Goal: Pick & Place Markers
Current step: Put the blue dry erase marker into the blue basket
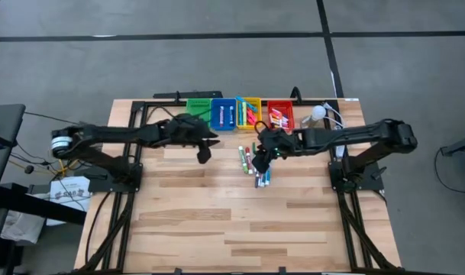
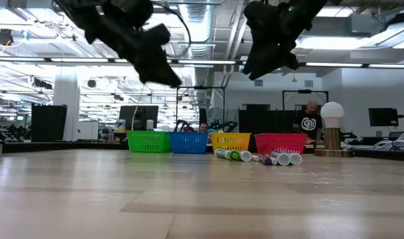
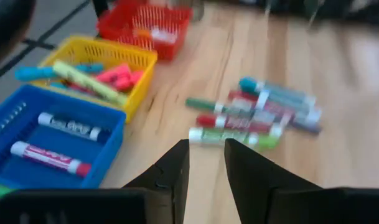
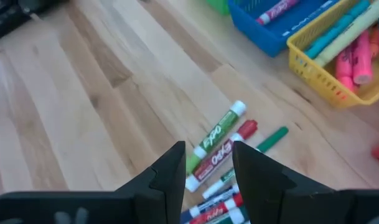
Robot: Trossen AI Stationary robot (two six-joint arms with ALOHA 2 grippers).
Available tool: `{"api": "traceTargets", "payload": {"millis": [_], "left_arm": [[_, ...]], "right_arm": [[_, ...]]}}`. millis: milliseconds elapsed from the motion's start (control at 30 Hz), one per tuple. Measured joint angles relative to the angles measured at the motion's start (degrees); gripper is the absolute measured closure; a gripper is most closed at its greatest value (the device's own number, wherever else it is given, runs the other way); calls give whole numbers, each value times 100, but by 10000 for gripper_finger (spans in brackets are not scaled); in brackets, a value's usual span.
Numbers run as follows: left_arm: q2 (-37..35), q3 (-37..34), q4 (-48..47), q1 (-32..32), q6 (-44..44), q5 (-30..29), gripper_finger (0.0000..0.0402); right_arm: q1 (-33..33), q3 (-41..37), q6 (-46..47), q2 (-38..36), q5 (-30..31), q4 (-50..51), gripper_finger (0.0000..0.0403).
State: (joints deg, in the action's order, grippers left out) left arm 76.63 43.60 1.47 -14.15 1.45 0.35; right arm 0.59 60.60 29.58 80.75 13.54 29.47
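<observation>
Several markers (image 1: 251, 164) in green, red, blue and purple lie flat in a loose pile on the wooden table, in front of the yellow bin; the pile also shows in the low view (image 2: 255, 157) and both wrist views (image 3: 251, 115) (image 4: 220, 140). My left gripper (image 1: 204, 153) (image 3: 206, 165) hovers left of the pile, in front of the blue bin, open, nothing between its fingers. My right gripper (image 1: 260, 160) (image 4: 208, 165) hangs over the pile's right side, slanting down, open and empty. More markers lie in the bins.
Four bins stand in a row at the table's far edge: green (image 1: 198, 107), blue (image 1: 223, 113), yellow (image 1: 249, 112), red (image 1: 280, 114). A white ball lamp on a wooden base (image 1: 318, 114) stands right of them. A person (image 2: 311, 119) sits beyond the table.
</observation>
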Motion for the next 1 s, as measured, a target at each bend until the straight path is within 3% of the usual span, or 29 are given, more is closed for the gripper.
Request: {"api": "traceTargets", "payload": {"millis": [367, 667, 833, 1000], "left_arm": [[-1913, -693, -296, 296, -1844, -34, 300], [-2677, -1244, -319, 612, -1755, -34, 300], [-2748, -1443, -316, 568, -1336, -192, 300], [-2751, -1595, -319, 568, -1285, -399, 300]], "right_arm": [[4, -1, -107, 758, -142, -377, 280], [-19, -7, 838, 1178, -117, -1026, 280], [-21, -3, 1847, 1322, 564, -1175, 280], [-19, 7, 2766, 1540, 785, -1342, 280]]}}
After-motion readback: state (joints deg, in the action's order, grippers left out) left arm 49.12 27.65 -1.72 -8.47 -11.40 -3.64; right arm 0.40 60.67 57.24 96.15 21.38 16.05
